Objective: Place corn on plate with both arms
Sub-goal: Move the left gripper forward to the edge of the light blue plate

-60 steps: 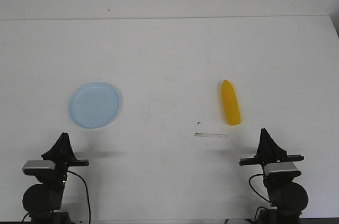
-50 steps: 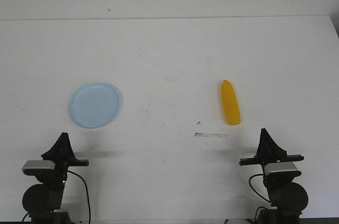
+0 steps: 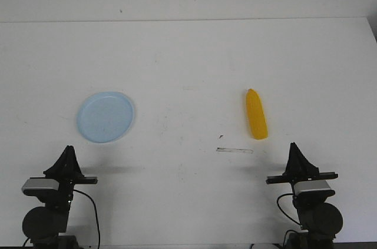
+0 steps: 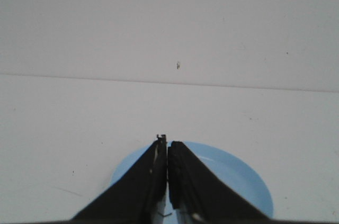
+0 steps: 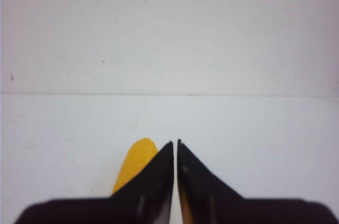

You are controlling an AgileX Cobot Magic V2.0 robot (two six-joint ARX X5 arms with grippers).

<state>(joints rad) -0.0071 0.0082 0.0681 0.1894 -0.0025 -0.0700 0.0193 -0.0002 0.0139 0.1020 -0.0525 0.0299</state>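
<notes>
The yellow-orange corn (image 3: 256, 114) lies on the white table right of centre, tapered end pointing away from me. It also shows in the right wrist view (image 5: 135, 163), partly behind the fingers. The pale blue plate (image 3: 105, 116) sits empty on the left; the left wrist view shows its rim (image 4: 249, 173) behind the fingers. My left gripper (image 3: 68, 150) (image 4: 167, 143) is shut and empty, near the table's front edge, short of the plate. My right gripper (image 3: 293, 146) (image 5: 175, 142) is shut and empty, near the front edge, just right of the corn's blunt end.
A thin strip of clear tape (image 3: 234, 150) and a small dark speck (image 3: 221, 136) lie on the table left of the corn's near end. The table's far edge (image 3: 188, 20) meets a white wall.
My left arm has shifted slightly up and to the left in the front view. The right arm, corn and plate have not moved.
</notes>
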